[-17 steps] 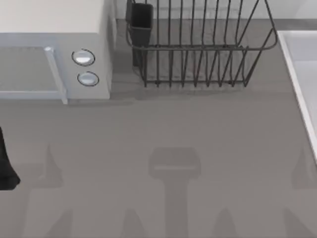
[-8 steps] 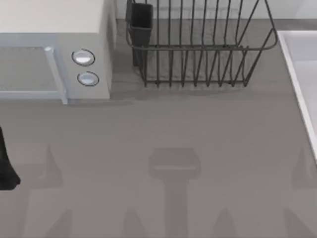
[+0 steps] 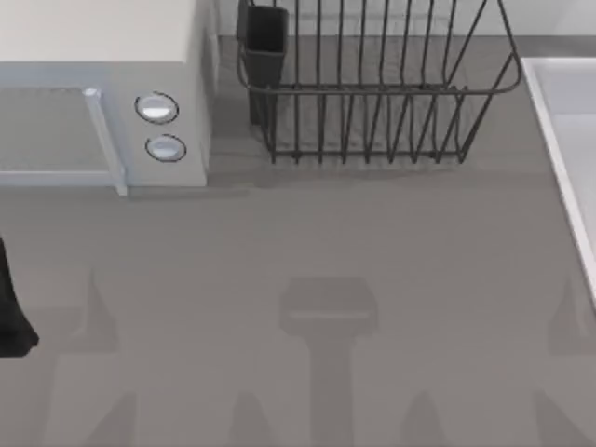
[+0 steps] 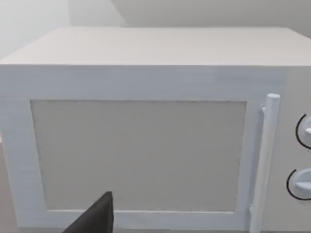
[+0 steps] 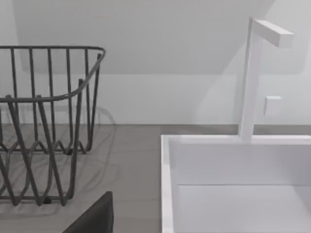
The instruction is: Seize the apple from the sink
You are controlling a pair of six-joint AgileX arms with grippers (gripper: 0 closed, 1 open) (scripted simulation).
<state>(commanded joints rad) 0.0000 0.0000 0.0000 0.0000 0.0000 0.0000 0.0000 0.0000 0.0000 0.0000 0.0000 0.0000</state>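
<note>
Left arm parked at the table's left edge, its wrist camera facing the microwave. Right wrist camera faces the sink, which sits at the table's right edge, just beside the dish rack. Jaw state on either gripper: cannot tell. Apple hidden, place unknown.

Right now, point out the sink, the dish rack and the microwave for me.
sink (image 5: 166, 184), right wrist view, on its raised near rim.
dish rack (image 3: 372, 90), top view, on its front top wire.
microwave (image 4: 141, 155), left wrist view, on its door panel.
</note>
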